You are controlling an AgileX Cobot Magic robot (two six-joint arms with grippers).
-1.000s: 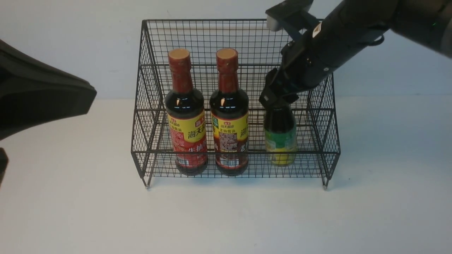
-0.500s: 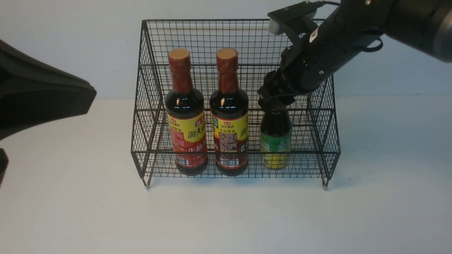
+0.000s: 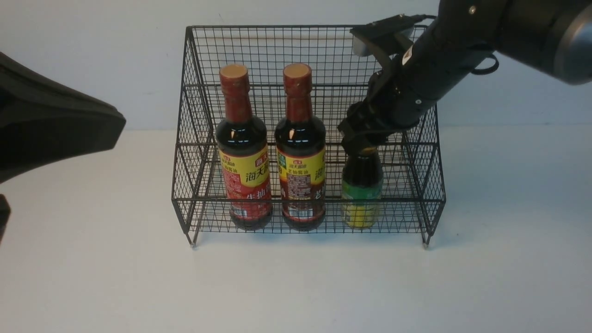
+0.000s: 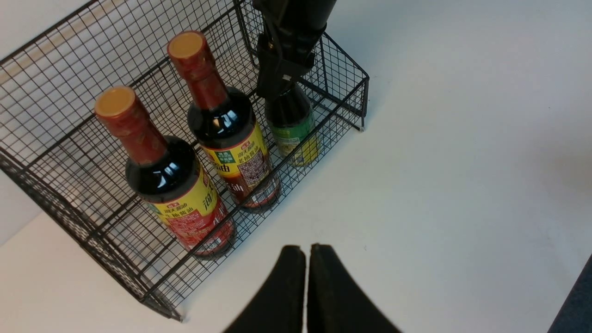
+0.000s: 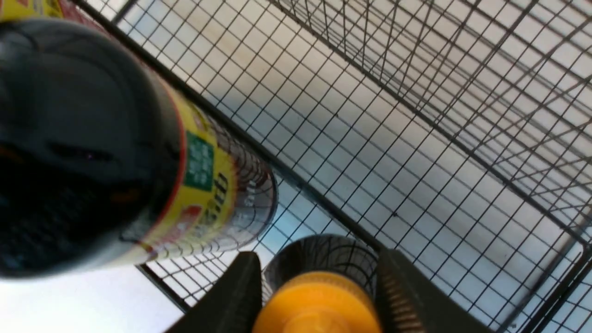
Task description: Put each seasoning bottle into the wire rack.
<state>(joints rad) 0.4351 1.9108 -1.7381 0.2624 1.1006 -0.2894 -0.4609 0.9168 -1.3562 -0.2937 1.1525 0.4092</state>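
The black wire rack (image 3: 208,200) stands at the middle back of the table. Two tall dark bottles with red necks and tan caps (image 3: 243,152) (image 3: 300,152) stand upright side by side on its lower tier. The shorter dark bottle with a green-yellow label (image 3: 362,194) stands upright to their right on the same tier. My right gripper (image 3: 365,141) reaches down into the rack, its jaws closed on the bottle's orange cap (image 5: 317,305). My left gripper (image 4: 306,247) is shut and empty, in front of the rack above the table.
The rack's upper tier and back wall (image 3: 277,55) rise behind the bottles. My left arm (image 3: 55,134) hangs at the far left. The white table (image 3: 296,286) stretches in front of the rack.
My right gripper has carried the short bottle a little to the left and down onto the lower tier. The left arm and the two tall bottles have not moved.
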